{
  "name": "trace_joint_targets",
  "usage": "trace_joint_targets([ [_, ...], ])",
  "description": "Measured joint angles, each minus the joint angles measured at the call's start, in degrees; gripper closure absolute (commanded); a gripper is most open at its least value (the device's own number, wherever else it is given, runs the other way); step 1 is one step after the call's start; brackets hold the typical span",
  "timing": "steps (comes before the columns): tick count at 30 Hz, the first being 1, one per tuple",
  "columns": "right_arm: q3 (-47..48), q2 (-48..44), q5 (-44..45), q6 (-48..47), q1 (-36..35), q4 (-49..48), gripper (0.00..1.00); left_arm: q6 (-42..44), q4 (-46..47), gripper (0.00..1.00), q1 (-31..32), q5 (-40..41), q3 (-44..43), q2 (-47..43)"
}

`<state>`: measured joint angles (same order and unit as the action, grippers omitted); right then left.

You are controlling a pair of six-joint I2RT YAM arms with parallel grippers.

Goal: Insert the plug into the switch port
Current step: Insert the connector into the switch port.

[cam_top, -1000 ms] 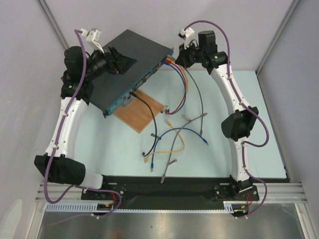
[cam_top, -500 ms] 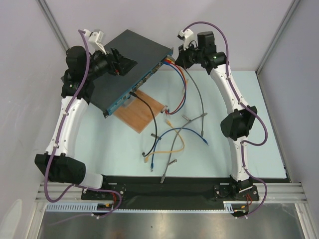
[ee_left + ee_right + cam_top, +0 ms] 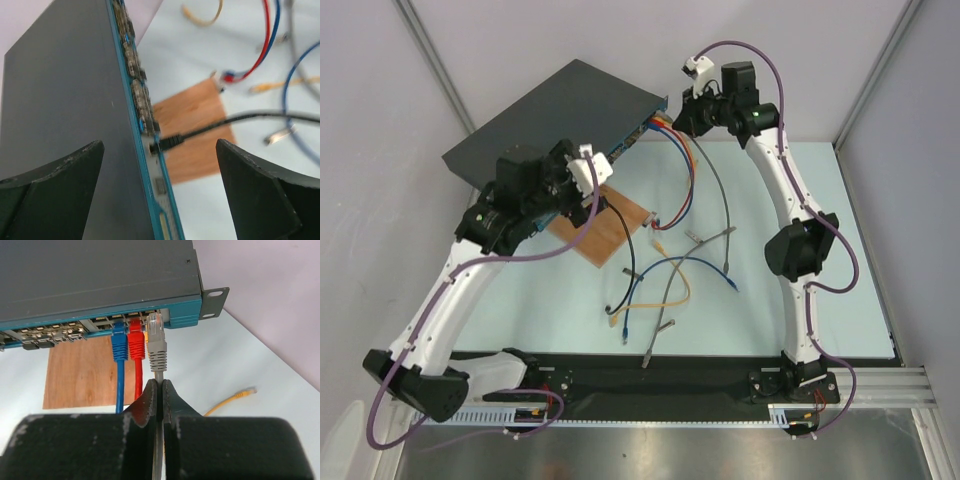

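The switch (image 3: 550,105) lies at the back left, its blue port face toward the table's middle. My right gripper (image 3: 672,118) is at its right end, shut on a grey cable just behind the grey plug (image 3: 156,342). In the right wrist view my right gripper (image 3: 159,382) holds the plug tip at a port mouth beside the seated red plug (image 3: 136,342) and blue plug (image 3: 118,345); the grey one sticks out farther. My left gripper (image 3: 592,195) is open and empty by the switch's front face (image 3: 150,165), near a seated black plug (image 3: 167,141).
A brown wooden board (image 3: 605,225) lies under the switch's front edge. Loose yellow, blue and grey cables (image 3: 670,275) sprawl over the table's middle. Red and blue cables (image 3: 692,185) hang from the switch. Enclosure walls stand close on the left, back and right.
My left arm has swung off the top of the switch and come down in front of its port face by the board. My right gripper and the grey plug have barely moved.
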<state>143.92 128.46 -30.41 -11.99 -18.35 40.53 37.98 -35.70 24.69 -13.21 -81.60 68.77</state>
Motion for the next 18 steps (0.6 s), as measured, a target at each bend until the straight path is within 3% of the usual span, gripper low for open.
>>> trace_joint_targets([
  [6, -0.1, -1.3, 0.1, 2.1, 0.0, -0.1, 1.0, 12.8, 2.4, 0.0, 6.1, 13.9, 11.3, -4.7],
  [10, -0.1, -1.6, 0.2, 3.7, 0.3, -0.2, 1.0, 21.5, 11.5, 0.02, 10.0, 23.3, 19.1, -6.6],
  [18, -0.1, -1.6, 0.1, 6.0, 1.0, -0.1, 1.0, 35.7, 37.0, 0.27, 13.4, 37.4, 33.2, -6.8],
])
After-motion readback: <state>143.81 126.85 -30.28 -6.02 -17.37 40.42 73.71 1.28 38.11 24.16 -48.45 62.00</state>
